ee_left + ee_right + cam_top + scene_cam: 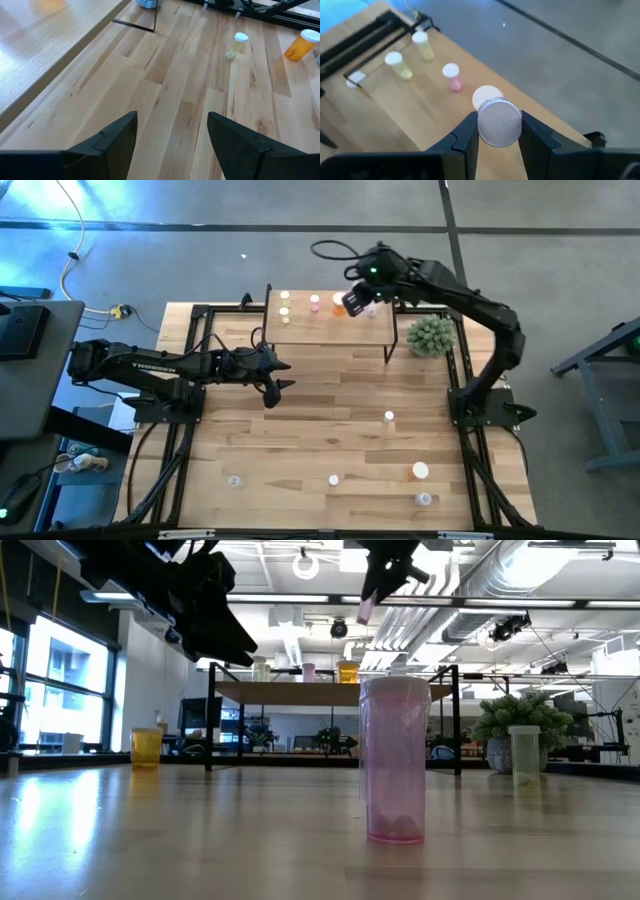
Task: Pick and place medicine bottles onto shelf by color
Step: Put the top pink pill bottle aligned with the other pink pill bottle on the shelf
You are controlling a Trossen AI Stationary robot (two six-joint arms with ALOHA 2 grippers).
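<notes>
Seen from above, going left to right, the left gripper [278,376] hangs over bare tabletop at about nine o'clock of the table's middle, its jaws apart and holding nothing. In its wrist view the gap between the fingers [112,140] shows only wood.

The shelf [300,330] stands at twelve o'clock along the far edge. Five bottles stand on it: two yellowish bottles [285,303] at its left end, a pink bottle [314,302] next, then a wide orange bottle [338,304], and a pale one at the right end.

The right gripper [499,131] hovers above the shelf's right half, closed on a small bottle [499,123] held by its grey-white cap. The low view shows that bottle to be pale pink, held well above the shelf top.

So the job looks roughly halfway. Six bottles wait on the table [330,410]: an orange one at the back left, a pale one [389,417] at about four o'clock, and along the near edge, at six o'clock, two clear ones [334,479], a pink one and an orange one [420,471].

The pink bottle on the shelf has free board in front of it, with the orange bottle close on its right. The shelf's right end holds the pale bottle. A small plant [431,335] sits just beside that end.
</notes>
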